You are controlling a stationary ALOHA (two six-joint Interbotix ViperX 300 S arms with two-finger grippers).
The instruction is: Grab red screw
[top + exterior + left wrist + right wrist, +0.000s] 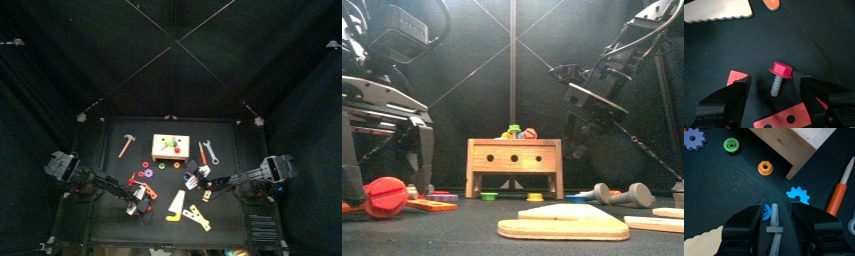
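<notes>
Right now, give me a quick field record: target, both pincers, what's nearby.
target: red screw, lying on the table, red head, grey shank
left pincer: open, jaws either side of the screw, not closed on it
right pincer: open, over two grey bolts near the blue gear
nearby: wooden box at table centre; orange nut; wooden saw
grasp: not yet made

No text, label, brand, number or sign can be read in any of the four views.
</notes>
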